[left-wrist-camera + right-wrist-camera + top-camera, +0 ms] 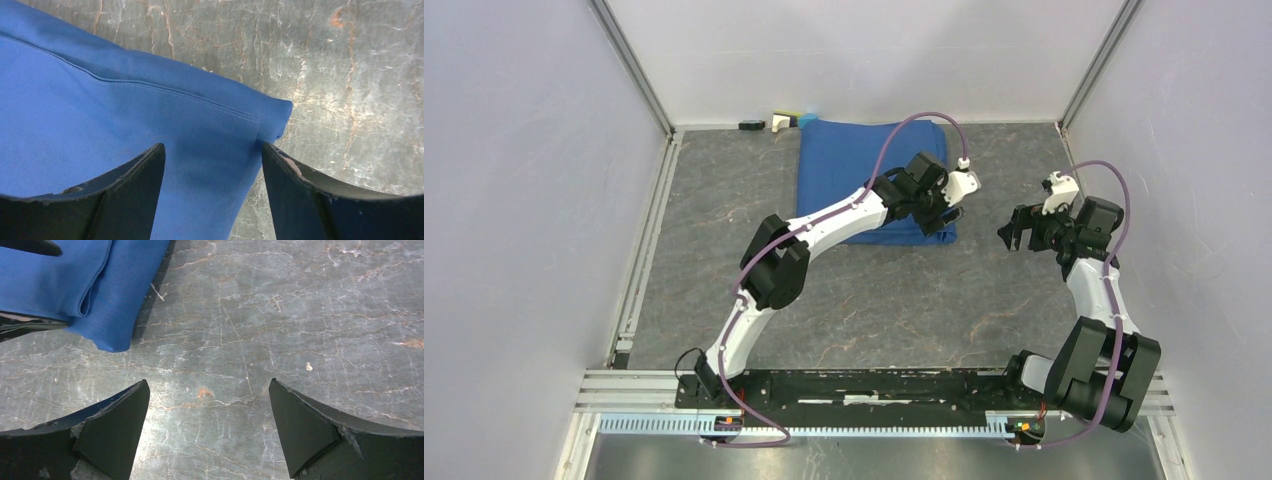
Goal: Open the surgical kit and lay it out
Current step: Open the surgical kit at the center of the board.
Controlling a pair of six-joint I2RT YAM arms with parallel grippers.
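Top external: small items left of blue wrap's back left corner.

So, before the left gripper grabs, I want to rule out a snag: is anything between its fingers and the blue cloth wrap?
Nothing visible. The left gripper hangs open right over the corner of the folded blue cloth wrap, only cloth between its jaws; bare table lies beside that corner.
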